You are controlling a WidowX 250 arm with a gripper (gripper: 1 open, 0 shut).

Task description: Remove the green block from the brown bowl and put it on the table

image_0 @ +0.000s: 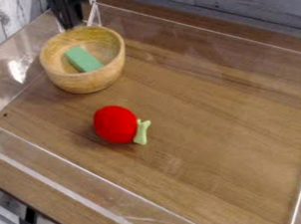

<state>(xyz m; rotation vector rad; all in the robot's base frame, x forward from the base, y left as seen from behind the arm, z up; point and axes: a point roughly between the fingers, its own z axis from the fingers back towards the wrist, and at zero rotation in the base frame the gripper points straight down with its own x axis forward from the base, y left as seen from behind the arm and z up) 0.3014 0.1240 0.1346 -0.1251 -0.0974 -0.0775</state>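
Observation:
The green block [82,59] lies tilted inside the brown bowl [59,81], which stands at the back left of the table [213,103]. My gripper [65,14] hangs at the top edge of the picture, above and behind the bowl's far rim. Its dark fingers are shut with nothing between them, and they are clear of the block. Most of the arm is cut off by the frame.
A red ball [113,124] with a pale green stub [143,132] rests near the middle of the table. Clear plastic walls [5,70] run along the table's edges, close to the bowl on the left and behind it.

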